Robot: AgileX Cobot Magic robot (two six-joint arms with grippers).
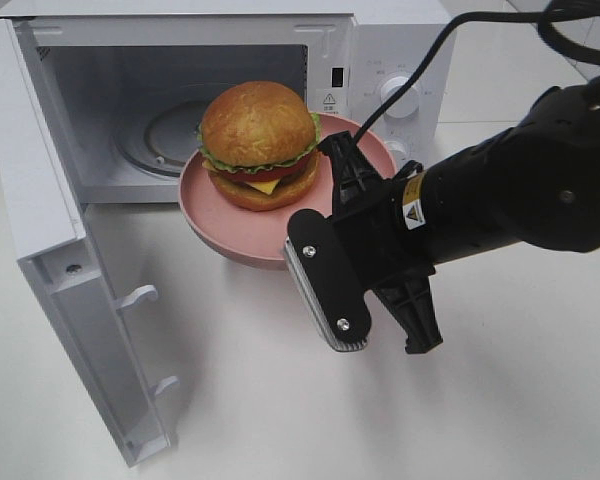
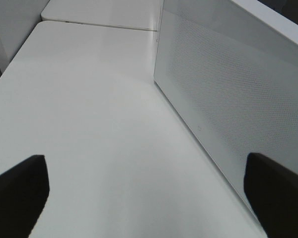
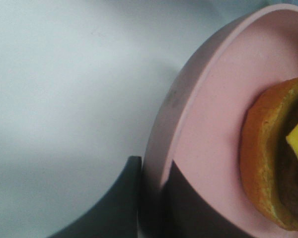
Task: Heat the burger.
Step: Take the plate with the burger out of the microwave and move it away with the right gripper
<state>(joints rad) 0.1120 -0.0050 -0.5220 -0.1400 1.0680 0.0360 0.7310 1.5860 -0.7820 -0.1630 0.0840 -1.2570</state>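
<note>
1. At the near rim of the pink plate (image 1: 212, 215), the right gripper (image 3: 151, 198) is clamped on the plate edge: the right wrist view shows one dark finger (image 3: 114, 208) outside the rim and the other inside, over the plate surface.
2. In the exterior high view the right gripper (image 1: 342, 160) meets the plate rim at about 3 o'clock from the plate's centre, with the black arm extending away toward 2 o'clock.
3. The burger (image 1: 259, 145) sits on the pink plate, roughly centred, bun uppermost, with lettuce, red and yellow layers visible below it.
4. The plate is held in front of the open cavity of the white microwave (image 1: 380, 60), whose glass turntable (image 1: 165, 130) lies at 9 o'clock from the burger.
5. The microwave door (image 1: 70, 260) stands swung open at 8 o'clock from the plate.
6. The left gripper (image 2: 149, 198) has its jaws spread wide and grips nothing; its two dark fingers (image 2: 17, 191) flank bare white table (image 2: 89, 124) beside the perforated door panel (image 2: 228, 99).
</note>
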